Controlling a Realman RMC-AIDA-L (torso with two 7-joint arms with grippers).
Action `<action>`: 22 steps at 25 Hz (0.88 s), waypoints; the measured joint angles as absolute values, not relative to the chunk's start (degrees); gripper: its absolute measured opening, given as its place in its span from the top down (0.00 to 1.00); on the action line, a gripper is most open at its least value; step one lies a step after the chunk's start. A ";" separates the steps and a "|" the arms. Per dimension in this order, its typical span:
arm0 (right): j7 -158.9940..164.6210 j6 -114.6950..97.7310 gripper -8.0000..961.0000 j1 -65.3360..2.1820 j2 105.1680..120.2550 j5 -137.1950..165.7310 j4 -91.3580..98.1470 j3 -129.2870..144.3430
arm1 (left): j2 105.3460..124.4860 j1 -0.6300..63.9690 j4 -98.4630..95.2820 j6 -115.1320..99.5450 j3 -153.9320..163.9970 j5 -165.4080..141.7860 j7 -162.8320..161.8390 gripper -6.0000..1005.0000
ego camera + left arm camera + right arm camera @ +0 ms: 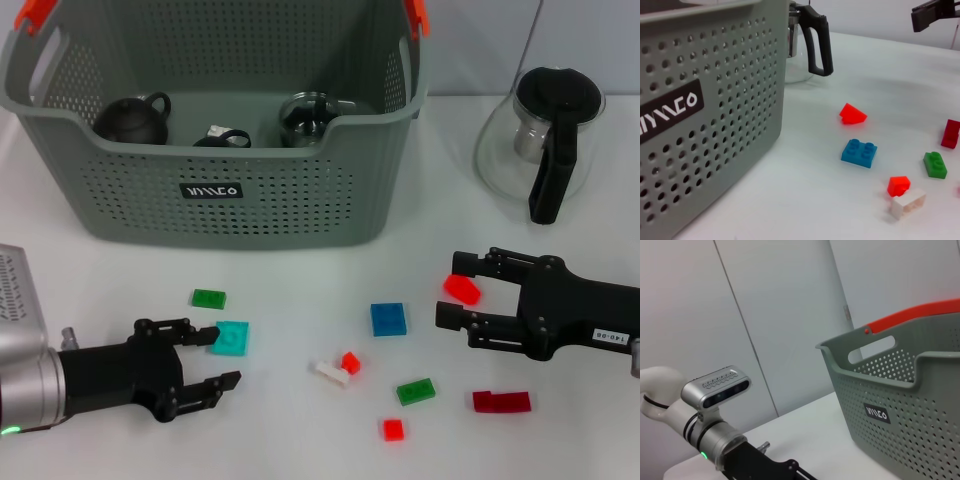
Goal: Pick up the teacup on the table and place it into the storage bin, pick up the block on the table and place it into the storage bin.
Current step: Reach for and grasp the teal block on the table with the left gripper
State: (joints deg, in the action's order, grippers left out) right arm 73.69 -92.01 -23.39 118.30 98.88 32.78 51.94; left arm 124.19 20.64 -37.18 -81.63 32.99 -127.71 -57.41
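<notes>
Left gripper (218, 355) spread open, upper finger touching the teal block (231, 338). Right gripper (452, 298) open well above the red block (462, 289). Dark teacup (133, 120) inside the storage bin (210, 190), partly hidden by its front wall.

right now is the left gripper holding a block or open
Open, holding nothing. The left gripper has its fingers spread beside the cyan block, which lies flat on the table.

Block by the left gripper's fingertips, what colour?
Teal block, beside the open left gripper; clearest in the head view.
</notes>
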 joint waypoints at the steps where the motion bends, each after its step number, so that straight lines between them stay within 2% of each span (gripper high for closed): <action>1: 73.69 -92.01 0.15 -23.39 118.30 98.87 32.78 51.94 | 124.20 20.50 -37.20 -81.73 32.96 -127.71 -57.55 0.39; 13: 73.99 -92.22 0.15 -23.18 118.23 98.88 32.78 51.94 | 124.21 20.42 -37.42 -82.50 30.29 -127.97 -58.47 0.42; 22: 74.00 -92.02 0.15 -23.08 118.21 98.88 32.78 52.10 | 124.31 22.74 -36.78 -79.80 30.59 -128.27 -58.42 0.43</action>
